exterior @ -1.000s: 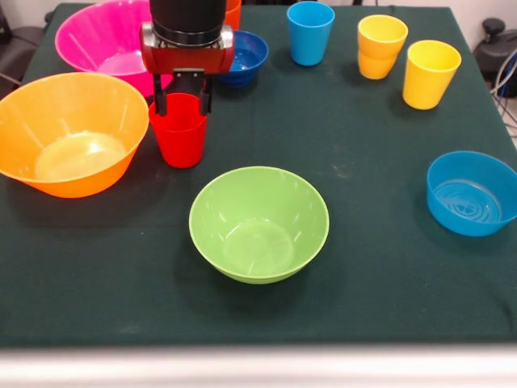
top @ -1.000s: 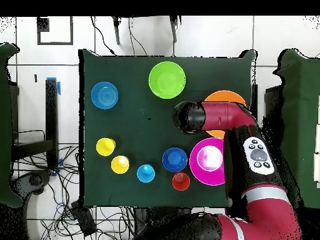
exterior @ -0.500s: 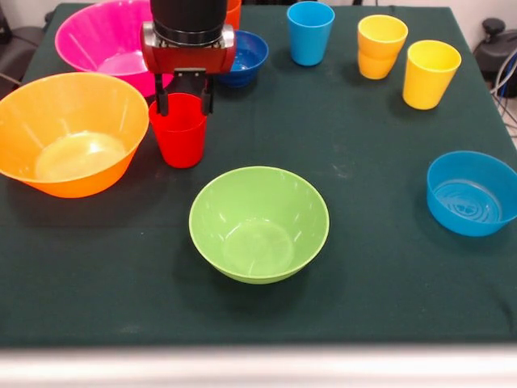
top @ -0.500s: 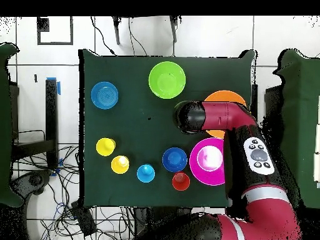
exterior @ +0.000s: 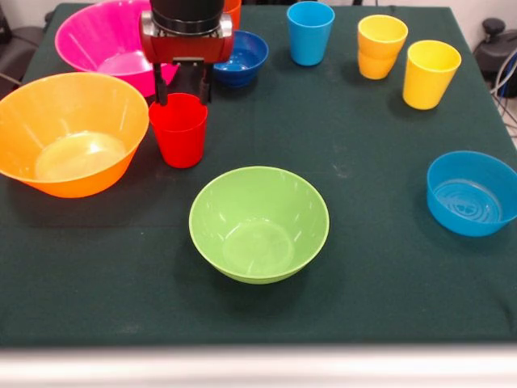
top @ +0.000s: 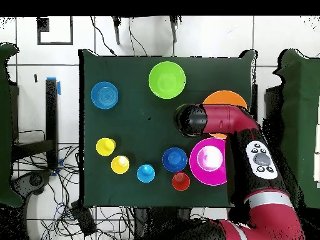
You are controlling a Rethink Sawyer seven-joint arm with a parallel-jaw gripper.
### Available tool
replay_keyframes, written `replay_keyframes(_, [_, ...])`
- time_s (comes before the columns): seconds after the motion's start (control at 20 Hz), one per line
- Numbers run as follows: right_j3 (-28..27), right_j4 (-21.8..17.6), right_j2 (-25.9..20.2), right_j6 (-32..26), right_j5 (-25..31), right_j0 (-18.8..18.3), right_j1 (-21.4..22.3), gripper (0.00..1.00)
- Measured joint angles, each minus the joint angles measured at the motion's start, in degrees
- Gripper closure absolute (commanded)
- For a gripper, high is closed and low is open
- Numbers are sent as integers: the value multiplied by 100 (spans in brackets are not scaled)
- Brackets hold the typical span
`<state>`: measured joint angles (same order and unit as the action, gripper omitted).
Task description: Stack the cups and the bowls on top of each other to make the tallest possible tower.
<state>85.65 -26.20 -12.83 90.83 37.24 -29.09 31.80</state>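
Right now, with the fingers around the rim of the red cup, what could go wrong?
The gripper straddles only the far rim of the red cup, so a thin grip could let it tilt or slip when lifted. The orange bowl sits close beside the cup, and a swing could knock it. The green bowl lies open side up, a poor seat for the cup.

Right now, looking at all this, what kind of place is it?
Probably a robotics lab or test room. A cloth-covered table stands on a pale tiled floor, loose cables trail beside it, and a red robot arm reaches over plastic cups and bowls.
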Motion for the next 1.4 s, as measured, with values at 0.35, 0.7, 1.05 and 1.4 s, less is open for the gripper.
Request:
replay_keyframes(0.35, [211,11,-3,0,-1,-224,152,0])
replay_keyframes(0.7, [288,11,-3,0,-1,-494,206,0])
replay_keyframes(1.05, [288,11,-3,0,-1,-671,230,0])
replay_keyframes(1.4, [289,11,-5,0,-1,-671,230,0])
